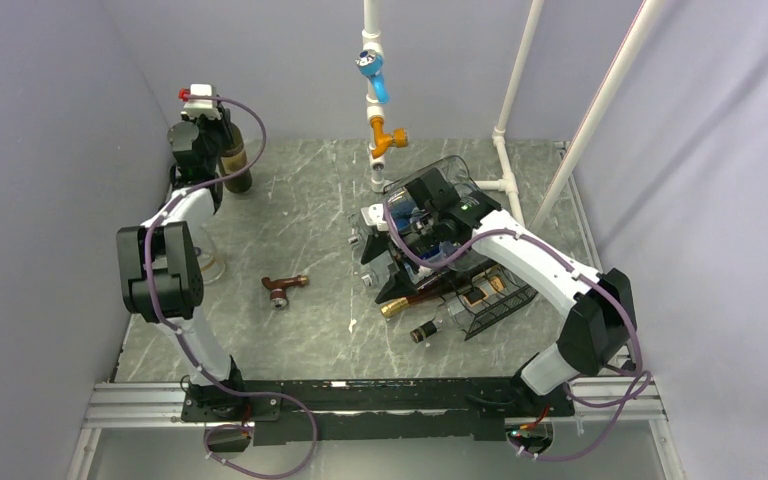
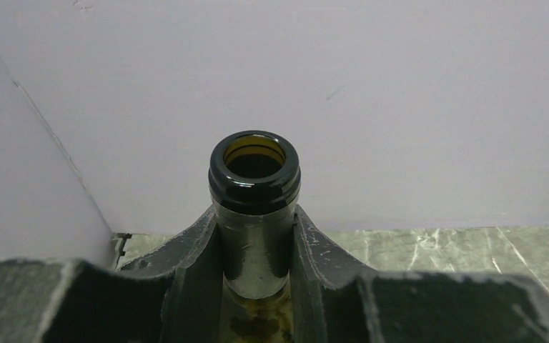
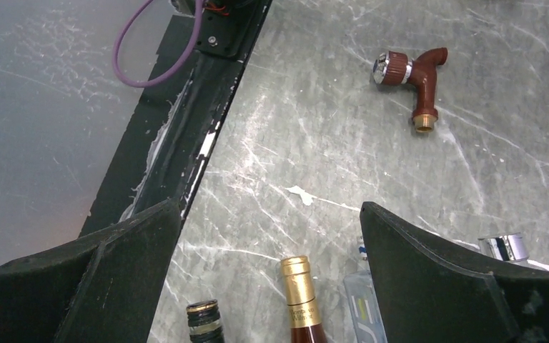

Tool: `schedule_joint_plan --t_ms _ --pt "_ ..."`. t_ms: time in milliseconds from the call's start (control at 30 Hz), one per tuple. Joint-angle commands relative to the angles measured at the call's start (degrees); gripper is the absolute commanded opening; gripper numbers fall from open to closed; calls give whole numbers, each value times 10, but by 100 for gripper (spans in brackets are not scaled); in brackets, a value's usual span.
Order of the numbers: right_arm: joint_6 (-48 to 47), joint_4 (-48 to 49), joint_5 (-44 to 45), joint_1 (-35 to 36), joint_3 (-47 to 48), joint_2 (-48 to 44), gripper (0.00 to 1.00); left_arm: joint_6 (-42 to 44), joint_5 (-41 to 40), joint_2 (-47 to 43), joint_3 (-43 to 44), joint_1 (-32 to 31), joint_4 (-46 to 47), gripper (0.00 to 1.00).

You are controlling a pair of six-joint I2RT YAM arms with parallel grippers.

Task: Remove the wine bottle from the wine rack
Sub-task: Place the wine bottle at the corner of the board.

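The black wire-mesh wine rack (image 1: 497, 300) lies right of centre on the table. Bottle necks stick out of it toward the near left: one gold-foiled (image 1: 398, 306) and one dark-capped (image 1: 424, 332). My right gripper (image 1: 384, 262) hovers over those necks, open and empty. In the right wrist view the gold-foiled neck (image 3: 299, 289), the dark-capped neck (image 3: 204, 319) and a clear bottle (image 3: 364, 309) lie below the open right gripper (image 3: 270, 214). My left gripper (image 1: 203, 138) at the far left back is shut on the neck of an upright dark green bottle (image 2: 254, 187) (image 1: 234, 156).
A brown pipe fitting (image 1: 282, 290) (image 3: 414, 74) lies on the marble table between the arms. The white pipe frame (image 1: 376, 110) with blue and orange fittings stands at the back. A clear glass object (image 1: 210, 264) sits by the left arm. Walls close in left, back and right.
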Motion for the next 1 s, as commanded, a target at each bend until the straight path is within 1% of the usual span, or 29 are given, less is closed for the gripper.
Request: schedule_joint_plan --t_ms 0,233,400,433,567,667,733,900,967 --pt "-22 -9 -3 -3 26 5 100 13 -5 15 61 4 102 0" --pt "-27 -14 -1 -4 28 14 100 12 -2 49 79 3 116 0" --pt "-27 -14 -2 -4 28 16 100 16 -2 52 66 4 129 1" --pt "-27 -14 -2 -4 28 17 100 16 -3 51 61 4 132 5" --pt "-26 -11 -1 -4 26 17 100 16 -12 43 43 4 139 26" --pt "-24 -9 -2 -4 24 16 100 17 -16 37 37 3 129 36" --pt "-24 -9 -1 -4 24 14 100 17 -17 32 35 4 124 40" --pt "-24 -8 0 -4 23 12 100 14 -21 27 32 4 112 41" --pt "-23 -6 1 -4 23 11 100 9 -24 25 31 5 111 46"
